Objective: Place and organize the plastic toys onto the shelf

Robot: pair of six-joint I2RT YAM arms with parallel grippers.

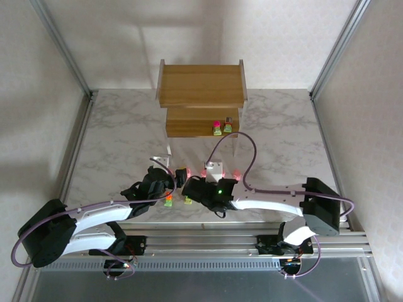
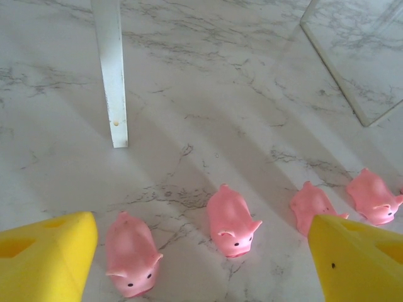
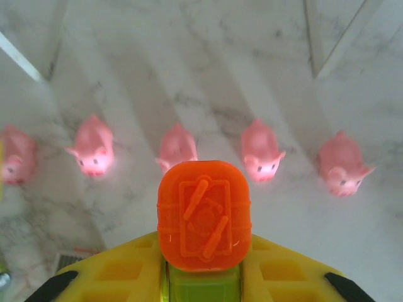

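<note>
Just short of the pink pig row (image 3: 177, 146), the right fingers (image 3: 113, 274) clamp an orange-topped green block (image 3: 204, 214) while the left fingers (image 2: 44, 258) stand apart

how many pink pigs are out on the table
5 pigs in one row on the marble table: left edge, next, middle one behind the held orange-topped toy, next, rightmost.

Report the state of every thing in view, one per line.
left gripper, open, holding nothing.
right gripper, shut on the orange-topped toy.
pink pigs, five upright in a row on the table.
shelf, upright, two blocky toys on its lower tier.
loose blocky toys, two on the table by the arms, not yet shelved.
</note>
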